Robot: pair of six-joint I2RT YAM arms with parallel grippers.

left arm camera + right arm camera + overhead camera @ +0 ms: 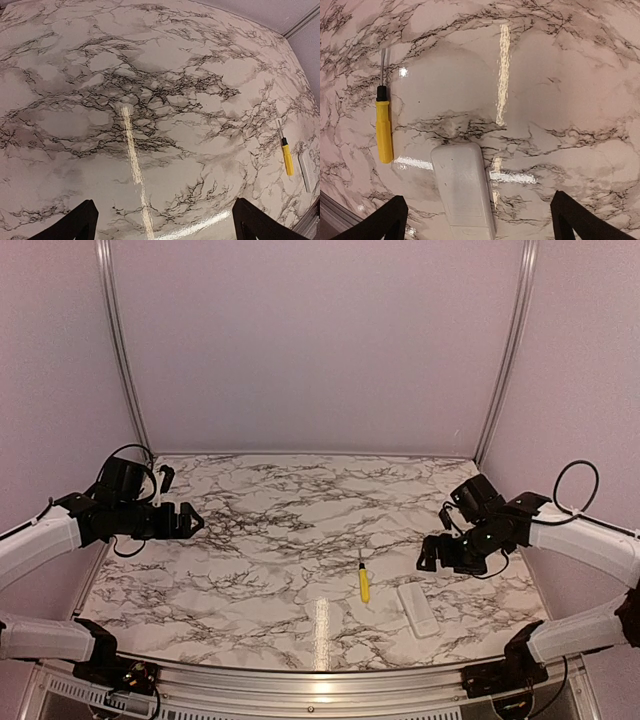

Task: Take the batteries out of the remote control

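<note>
The white remote control [417,608] lies flat on the marble table near the front right, its plain back with a closed cover facing up [464,192]. Only its edge shows in the left wrist view [306,172]. The batteries are hidden. My right gripper [432,553] hovers open just behind and above the remote, and its fingertips [387,222] frame the remote from both sides with a wide gap. My left gripper [192,520] stands open above the table's left side with nothing between its fingers [75,225].
A yellow-handled screwdriver [363,580] lies just left of the remote, shaft pointing away [383,127], also at the right edge of the left wrist view [286,152]. Pink walls close the table on three sides. A metal rail [320,680] runs along the front edge.
</note>
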